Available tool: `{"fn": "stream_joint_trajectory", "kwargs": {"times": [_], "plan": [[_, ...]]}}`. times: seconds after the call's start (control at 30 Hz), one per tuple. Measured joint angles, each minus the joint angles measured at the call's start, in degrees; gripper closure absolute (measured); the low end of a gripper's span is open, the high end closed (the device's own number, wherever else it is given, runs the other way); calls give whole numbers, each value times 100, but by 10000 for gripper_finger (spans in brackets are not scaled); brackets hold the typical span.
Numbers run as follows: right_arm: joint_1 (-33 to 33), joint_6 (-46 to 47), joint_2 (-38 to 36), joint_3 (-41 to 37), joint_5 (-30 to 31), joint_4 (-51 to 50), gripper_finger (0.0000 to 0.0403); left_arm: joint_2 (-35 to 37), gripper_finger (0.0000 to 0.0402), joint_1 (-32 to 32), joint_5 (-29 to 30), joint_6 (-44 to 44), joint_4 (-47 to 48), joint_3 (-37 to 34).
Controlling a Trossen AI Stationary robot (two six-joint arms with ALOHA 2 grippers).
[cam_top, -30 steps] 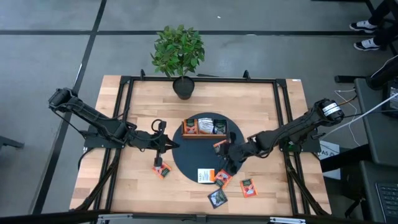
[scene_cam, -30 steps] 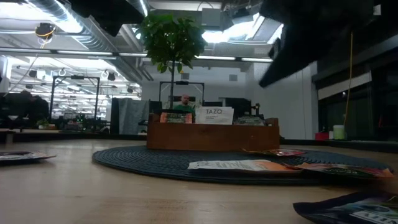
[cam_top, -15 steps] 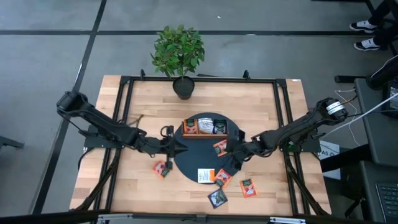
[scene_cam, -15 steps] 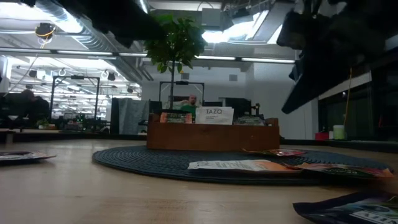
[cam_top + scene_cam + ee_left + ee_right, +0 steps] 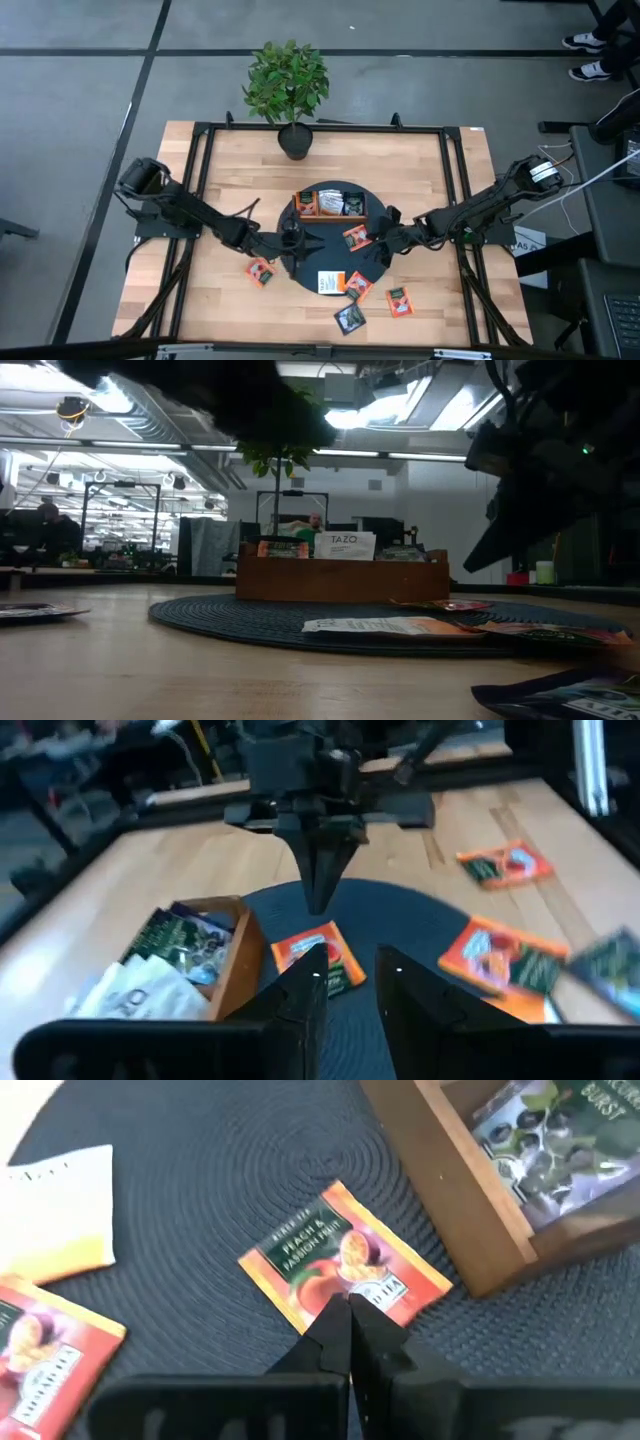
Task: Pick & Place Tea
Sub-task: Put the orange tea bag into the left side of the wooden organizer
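While sachets (image 5: 330,204) fill the wooden tray (image 5: 296,216), left pincer (image 5: 348,982) gapes empty, right pincer (image 5: 349,1320) closed.

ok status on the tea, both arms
Left gripper fingers apart, empty, over the dark mat. Right gripper shut, empty, above the orange peach sachet beside the wooden tray. Nothing blocking.

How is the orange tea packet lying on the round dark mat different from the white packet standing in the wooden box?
The orange packet lies flat on the round dark mat; the white packet stands upright in the wooden box. The orange one shows a fruit picture and a green label; the white one shows dark letters. The orange one lies loose outside the box; the white one is already inside. Both are small tea sachets.
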State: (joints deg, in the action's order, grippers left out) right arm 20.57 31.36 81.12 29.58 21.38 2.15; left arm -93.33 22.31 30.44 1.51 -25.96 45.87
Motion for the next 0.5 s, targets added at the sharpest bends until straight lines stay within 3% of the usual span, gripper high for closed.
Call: {"fn": "stream_joint_trajectory", "kwargs": {"times": [0.23,0.5], "plan": [[-27,-11,4,-295,-26,162,400,-500,319,-200,-707,1105,0,373],[-25,-141,7,-395,-16,285,400,-1192,316,-368,-784,2481,-6,592]]}}
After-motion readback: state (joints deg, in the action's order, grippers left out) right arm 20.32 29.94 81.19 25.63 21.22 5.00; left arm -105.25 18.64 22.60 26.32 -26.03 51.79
